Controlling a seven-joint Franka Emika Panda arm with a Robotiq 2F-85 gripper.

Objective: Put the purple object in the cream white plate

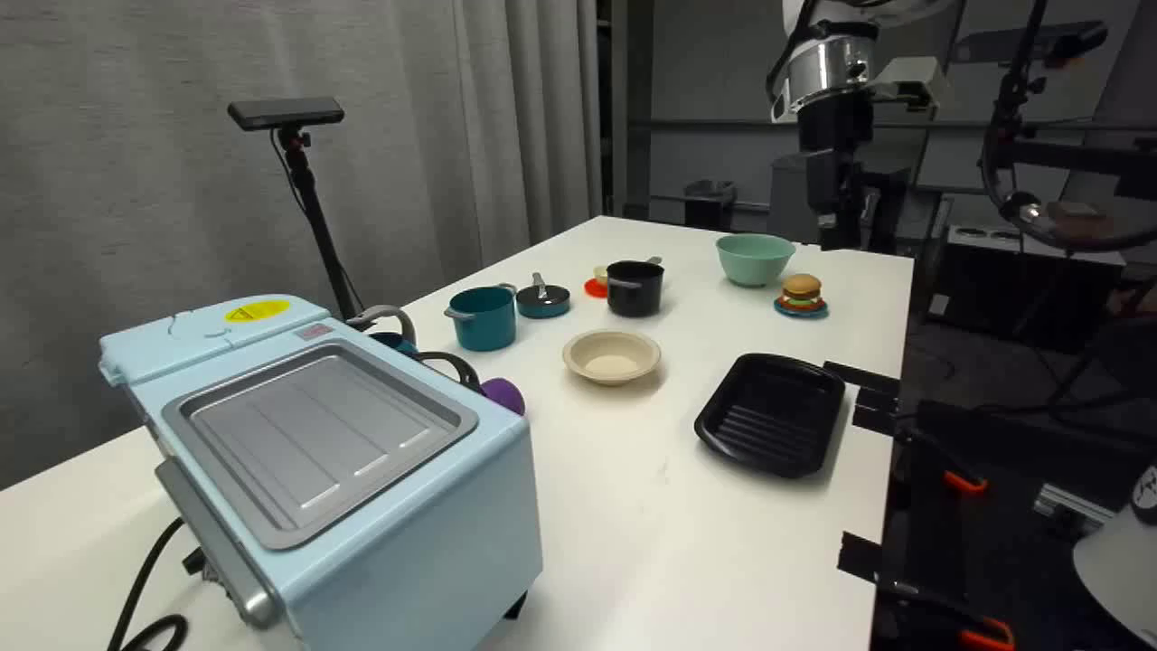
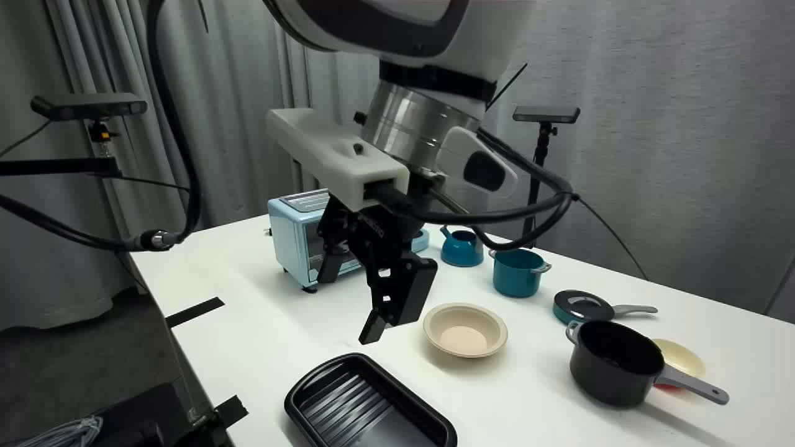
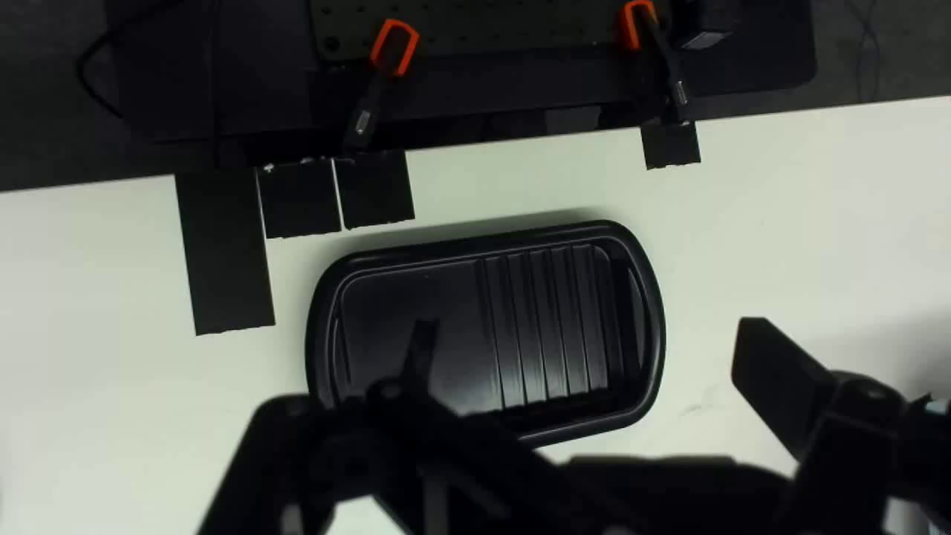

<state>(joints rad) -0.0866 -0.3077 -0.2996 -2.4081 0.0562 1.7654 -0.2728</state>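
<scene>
Purple, rounded, plastic-looking lump [image 1: 503,395] awaits the black, two-fingered metal tool [image 3: 591,357], whose fingers stand wide apart with nothing between. Below the tool lies a black, ridged, metal-looking tray [image 3: 479,316]; farther out, the cream-beige, round, plastic-looking plate [image 2: 466,338]; farther still, the lump, part-hidden by the pale-blue, boxy toaster oven [image 1: 425,542]. The lump is probably light, firm and apt to roll; pinch gently across its middle.

In an exterior view, the plate [image 1: 612,363] lies right of the lump [image 1: 504,395], the tray [image 1: 770,411] farther right and nearer.
</scene>
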